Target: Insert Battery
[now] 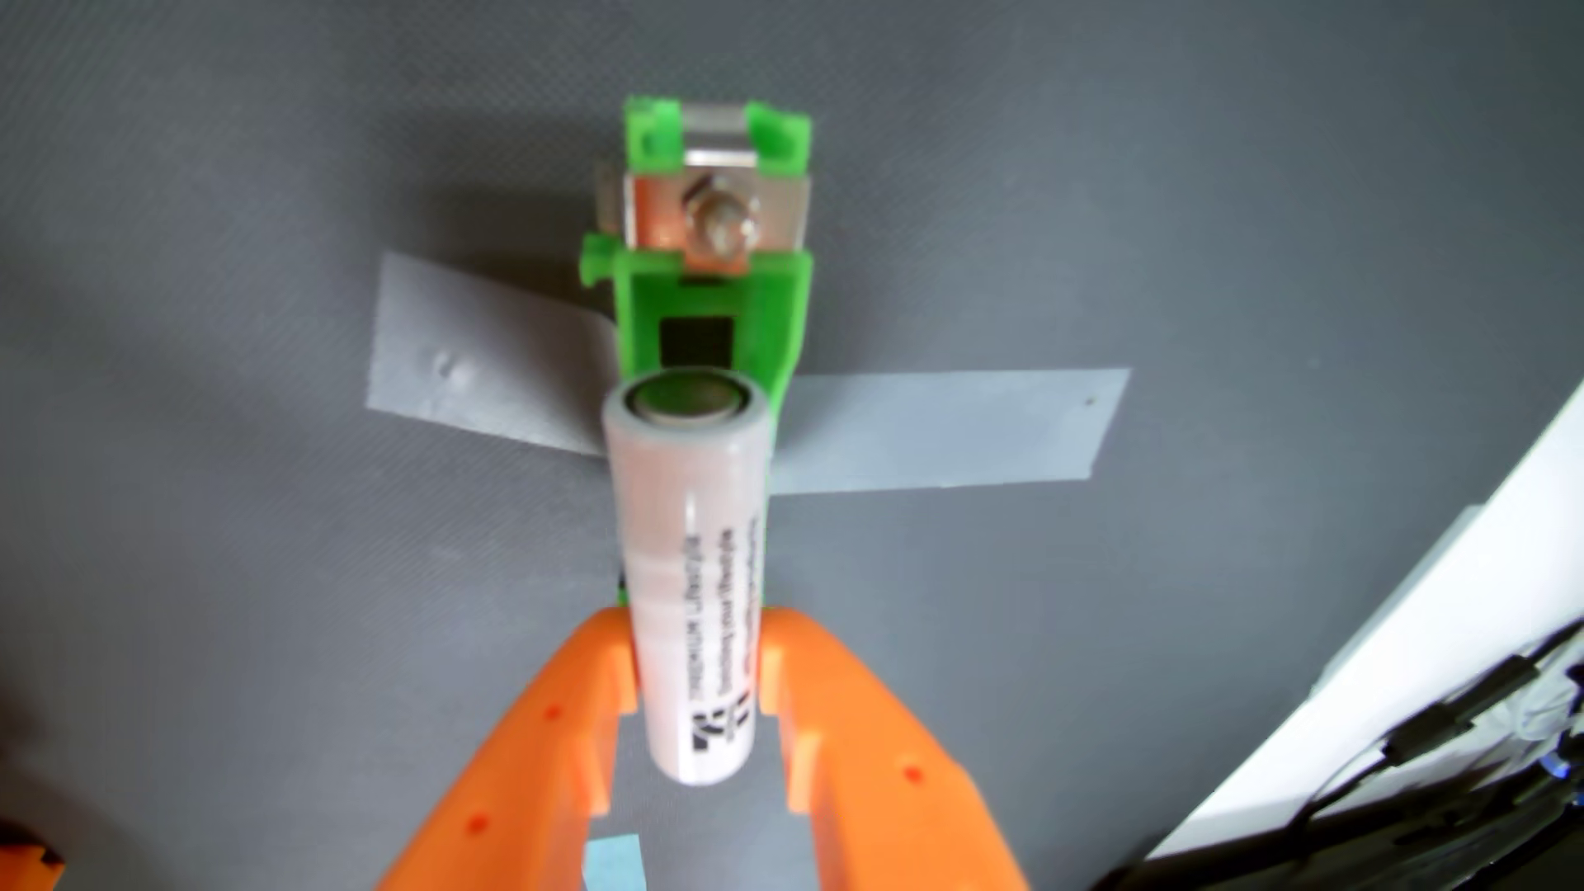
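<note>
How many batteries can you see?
1. The white battery is pinched between the orange gripper fingers, its far end over the green holder. It covers part of the holder, so another could be hidden.

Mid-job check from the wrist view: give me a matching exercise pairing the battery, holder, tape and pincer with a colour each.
Things:
1. battery
2. battery holder
3. tape strips
4. pincer

Colours:
A. orange
B. pale grey
C. white with black print
D. green

Pairs: 1-C, 2-D, 3-B, 4-A. The pincer's fingers sit on both sides of the battery, above the taped-down holder.
</note>
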